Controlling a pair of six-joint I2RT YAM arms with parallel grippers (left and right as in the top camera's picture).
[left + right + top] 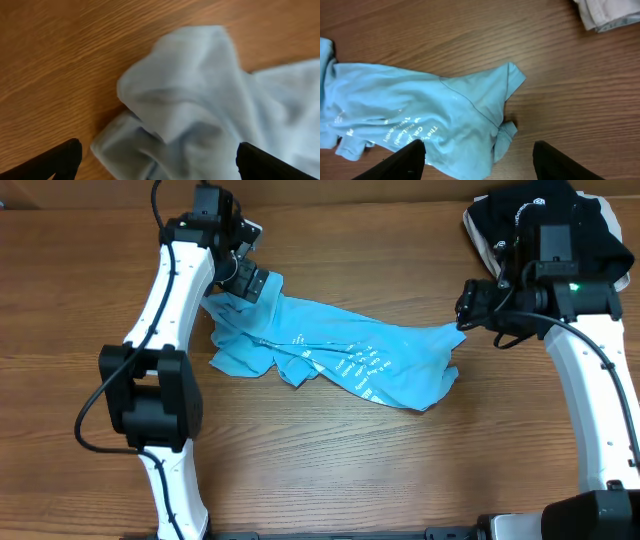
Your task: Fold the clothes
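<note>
The clothes, a light sky-blue T-shirt [370,360] with small white print, lie crumpled across the middle of the wooden table [330,470]. My left gripper [250,281] hovers over the shirt's far left end. In the left wrist view it [159,162] is open wide, and a bunched fold of the shirt [190,90] lies loose between and ahead of the fingers. My right gripper [465,308] is at the shirt's right end. In the right wrist view it [480,162] is open above the shirt's [420,105] hem corner, gripping nothing.
A black garment with white round logos [540,215] lies at the back right corner on a white folded garment [478,235], just behind the right arm. That white garment [610,12] also shows at the top right of the right wrist view.
</note>
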